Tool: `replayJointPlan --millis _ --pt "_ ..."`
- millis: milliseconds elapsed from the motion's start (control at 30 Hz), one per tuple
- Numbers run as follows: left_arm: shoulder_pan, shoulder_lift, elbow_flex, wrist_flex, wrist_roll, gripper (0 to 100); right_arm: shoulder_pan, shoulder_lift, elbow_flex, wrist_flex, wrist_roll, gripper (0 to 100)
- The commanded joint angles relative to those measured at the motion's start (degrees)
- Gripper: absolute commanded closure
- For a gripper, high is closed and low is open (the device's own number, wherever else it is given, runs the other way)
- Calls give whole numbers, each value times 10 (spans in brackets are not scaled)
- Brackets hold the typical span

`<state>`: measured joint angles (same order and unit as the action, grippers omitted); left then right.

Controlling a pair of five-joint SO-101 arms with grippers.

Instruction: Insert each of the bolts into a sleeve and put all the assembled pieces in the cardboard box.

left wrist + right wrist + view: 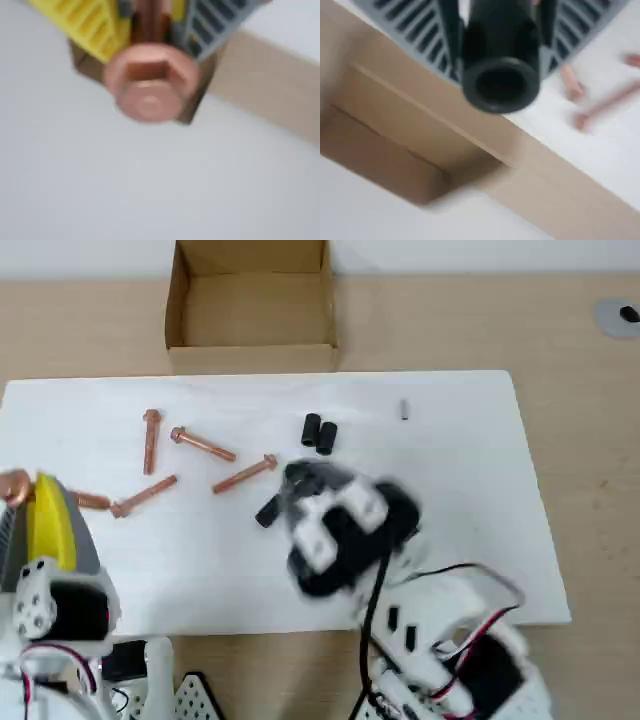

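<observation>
**A:** Layout, big to small?

**B:** Bench (590, 440) with a white sheet (470, 540) on top. The cardboard box (180, 315) is just off the sheet's far edge, ahead of both pincers, top open. No assembled pieces in it as far as I can see.

**A:** Pincers?

**B:** Left pincer (152, 20) is clamped on a bolt (150, 85). Right pincer (500, 30) is clamped on a sleeve (501, 82). Both parts are off the sheet.

**A:** Axes?

**B:** The bolt's long axis runs along the left pincer's fingers, head out past the tips and shank buried between them. The sleeve lies the same way in the right pincer, open bore past the tips.

**A:** Relation for mating?

**B:** Well apart. The bolt sits out to the left of the right pincer. The sleeve's bore seems to aim toward the box and the left side, but the right arm is smeared in the high view, so heading is unsure. My read: the ends aren't lined up, and the bolt leads head first, so the shank can't enter as held.

**A:** Spares?

**B:** Loose bolts (203, 445) are scattered between the two pincers, nearer the left one. Two loose sleeves (318, 433) lie just beside each other, ahead of the right pincer.
</observation>
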<state>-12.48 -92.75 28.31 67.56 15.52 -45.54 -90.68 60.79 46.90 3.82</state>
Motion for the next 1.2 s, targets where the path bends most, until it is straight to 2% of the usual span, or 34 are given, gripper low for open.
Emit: replayJointPlan --millis 0,233,333,467,767,933,1167 --pt "69 3 41 -93 4 992 -88 -114 138 -98 -24 988" --pt "283 7 96 -116 -4 994 -146 -123 218 -142 -29 988" --pt "331 2 111 -114 -66 994 -162 -119 235 -172 -29 988" --pt "356 2 102 -73 -108 994 -164 -119 252 -197 -29 988" --pt "363 2 64 24 -111 994 -162 -119 253 -197 -29 988" --pt "364 1 67 37 -110 994 -162 -120 251 -197 -29 988" --pt "364 1 114 7 -110 994 -162 -121 250 -195 -29 988"
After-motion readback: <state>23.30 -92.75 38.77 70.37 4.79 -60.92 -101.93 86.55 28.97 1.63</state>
